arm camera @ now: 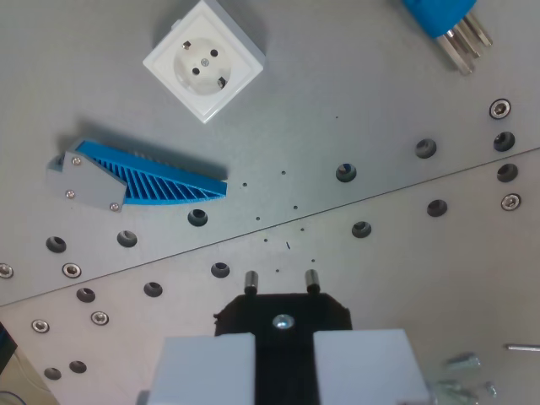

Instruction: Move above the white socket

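The white socket (pixel 204 59) is a square block with a round recess and two holes. It lies on the grey metal plate (pixel 354 110) in the upper left of the wrist view, turned at an angle. My gripper (pixel 284 350) is at the bottom centre, far below the socket in the picture. Its two light grey fingers (pixel 207 367) are shut on a black plug (pixel 283 314), whose two metal pins point towards the plate's seam.
A blue finned part with a grey end (pixel 135 179) lies between gripper and socket, to the left. A blue plug with metal pins (pixel 445 24) sits at the top right. Rows of holes and screws follow the diagonal seam. Loose screws (pixel 464 380) lie at the bottom right.
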Robot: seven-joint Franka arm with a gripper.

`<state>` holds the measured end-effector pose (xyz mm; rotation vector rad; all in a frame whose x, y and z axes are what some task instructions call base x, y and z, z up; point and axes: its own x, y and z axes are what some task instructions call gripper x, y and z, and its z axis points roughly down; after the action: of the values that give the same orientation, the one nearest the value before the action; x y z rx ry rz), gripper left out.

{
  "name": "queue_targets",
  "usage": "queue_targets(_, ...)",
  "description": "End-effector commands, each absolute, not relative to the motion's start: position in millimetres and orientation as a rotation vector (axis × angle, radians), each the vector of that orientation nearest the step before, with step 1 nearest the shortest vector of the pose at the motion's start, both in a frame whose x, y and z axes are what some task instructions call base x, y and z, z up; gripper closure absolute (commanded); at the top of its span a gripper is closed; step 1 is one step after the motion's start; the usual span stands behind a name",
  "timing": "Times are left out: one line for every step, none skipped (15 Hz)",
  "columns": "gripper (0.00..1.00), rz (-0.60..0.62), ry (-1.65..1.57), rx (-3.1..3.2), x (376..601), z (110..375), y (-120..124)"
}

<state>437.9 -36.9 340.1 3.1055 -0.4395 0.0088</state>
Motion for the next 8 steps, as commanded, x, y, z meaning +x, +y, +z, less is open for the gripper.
queue_targets(1.00,0.009,-0.440,3.105,437.7,340.0,-36.9)
queue_targets(1.00,0.009,-0.440,3.105,437.7,340.0,-36.9)
queue_targets(1.00,0.009,-0.439,3.105,437.8,340.0,-36.9)
queue_targets(1.00,0.008,-0.437,3.106,437.8,339.9,-36.9)
queue_targets(1.00,0.009,-0.434,3.106,437.8,339.8,-36.9)
queue_targets(1.00,0.009,-0.429,3.107,437.8,339.6,-36.8)
queue_targets(1.00,0.008,-0.422,3.108,437.9,339.2,-36.8)
queue_targets(1.00,0.009,-0.413,3.109,437.9,338.7,-36.7)
